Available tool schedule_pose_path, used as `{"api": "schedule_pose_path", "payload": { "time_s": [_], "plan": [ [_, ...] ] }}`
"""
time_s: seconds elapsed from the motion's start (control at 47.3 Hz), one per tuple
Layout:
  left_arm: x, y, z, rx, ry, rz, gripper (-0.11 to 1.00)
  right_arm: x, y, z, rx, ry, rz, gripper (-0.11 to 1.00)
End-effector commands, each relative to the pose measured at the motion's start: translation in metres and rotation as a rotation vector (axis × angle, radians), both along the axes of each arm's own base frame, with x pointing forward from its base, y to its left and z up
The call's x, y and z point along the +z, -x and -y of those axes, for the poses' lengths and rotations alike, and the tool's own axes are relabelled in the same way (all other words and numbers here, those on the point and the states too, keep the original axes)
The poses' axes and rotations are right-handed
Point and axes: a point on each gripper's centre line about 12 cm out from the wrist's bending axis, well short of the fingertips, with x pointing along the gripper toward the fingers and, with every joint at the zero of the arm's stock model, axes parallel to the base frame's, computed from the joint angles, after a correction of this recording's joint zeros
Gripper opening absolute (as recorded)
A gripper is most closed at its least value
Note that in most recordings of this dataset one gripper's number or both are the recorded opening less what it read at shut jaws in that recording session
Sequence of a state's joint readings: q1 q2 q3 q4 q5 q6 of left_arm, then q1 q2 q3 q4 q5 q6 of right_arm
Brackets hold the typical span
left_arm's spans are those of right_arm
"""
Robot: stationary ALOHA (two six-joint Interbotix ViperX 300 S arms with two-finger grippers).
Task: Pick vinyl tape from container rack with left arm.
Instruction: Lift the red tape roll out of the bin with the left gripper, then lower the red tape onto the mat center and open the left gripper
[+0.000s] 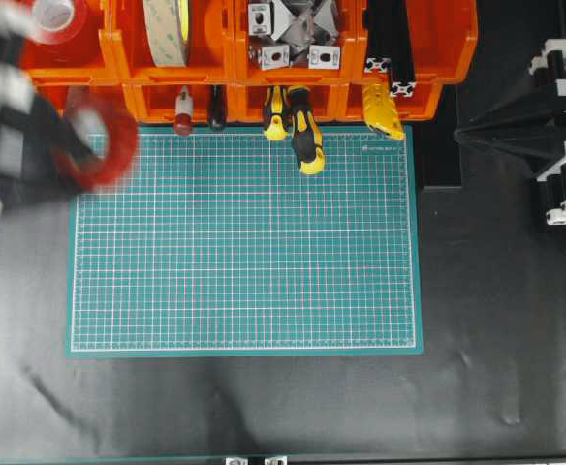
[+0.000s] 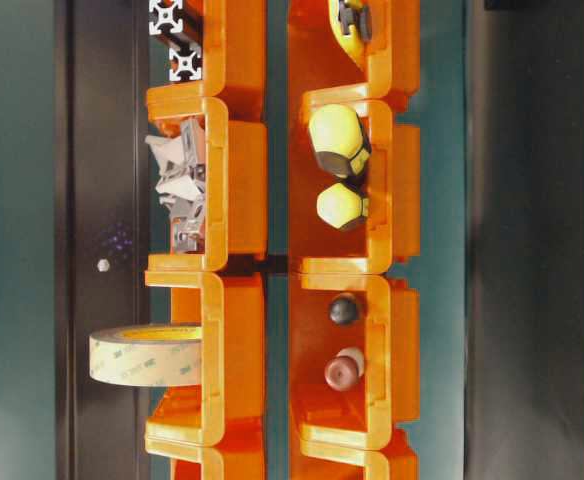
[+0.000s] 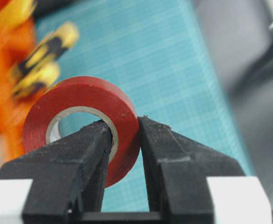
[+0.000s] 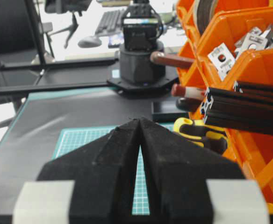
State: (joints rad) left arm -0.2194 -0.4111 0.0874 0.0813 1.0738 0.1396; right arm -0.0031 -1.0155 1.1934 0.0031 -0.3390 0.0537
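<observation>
The red vinyl tape [image 3: 87, 95] stands on edge between my left gripper's [image 3: 125, 125] black fingers, one finger through its white core and one outside. In the overhead view the tape [image 1: 126, 145] is motion-blurred, held by the left gripper [image 1: 75, 145] above the green mat's far left corner, just in front of the orange container rack [image 1: 235, 53]. The rack also shows in the table-level view [image 2: 242, 200] and the right wrist view [image 4: 248, 58]. My right gripper [image 4: 140, 121] is shut and empty, parked at the right [image 1: 462, 131].
The green grid mat [image 1: 244, 242] lies on the black table. The rack holds a cream tape roll [image 1: 167, 29], metal brackets [image 1: 293, 29], black extrusions [image 1: 390, 48], yellow-black screwdrivers [image 1: 305, 136] and a red-handled tool [image 1: 183, 111] that stick out over the mat's far edge.
</observation>
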Motion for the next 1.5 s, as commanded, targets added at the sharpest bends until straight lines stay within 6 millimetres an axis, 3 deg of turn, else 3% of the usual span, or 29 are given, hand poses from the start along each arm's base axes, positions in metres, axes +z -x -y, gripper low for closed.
{"api": "schedule_pose_path", "payload": {
  "time_s": [0.0,0.169,0.422,0.634,0.76,1.267,1.289,1.479],
  "plan": [
    [-0.027,-0.010,0.014,-0.013,0.043,0.037,0.20,0.008,-0.001,0.000,0.000,-0.001,0.028,0.01],
    [-0.095,-0.029,0.035,-0.041,0.078,0.029,0.20,0.007,-0.001,0.000,0.001,-0.003,0.026,0.01],
    [-0.199,-0.046,0.038,-0.004,0.052,-0.176,0.20,0.007,-0.001,0.000,0.001,-0.004,0.023,0.01],
    [-0.254,-0.066,0.038,0.006,0.014,-0.292,0.20,0.006,-0.001,-0.001,0.004,-0.003,0.021,0.01],
    [-0.261,-0.077,0.034,0.016,0.029,-0.249,0.20,0.005,-0.001,-0.003,0.018,-0.003,0.014,0.01],
    [-0.253,-0.089,0.022,0.063,0.052,-0.217,0.21,-0.001,-0.002,-0.007,0.035,-0.003,-0.031,0.01],
    [-0.253,-0.089,0.022,0.064,0.054,-0.218,0.24,-0.002,-0.002,-0.007,0.035,-0.004,-0.032,0.01],
    [-0.250,-0.092,0.023,0.072,0.067,-0.199,0.76,-0.008,-0.002,-0.007,0.035,-0.006,-0.084,0.01]
  ]
}}
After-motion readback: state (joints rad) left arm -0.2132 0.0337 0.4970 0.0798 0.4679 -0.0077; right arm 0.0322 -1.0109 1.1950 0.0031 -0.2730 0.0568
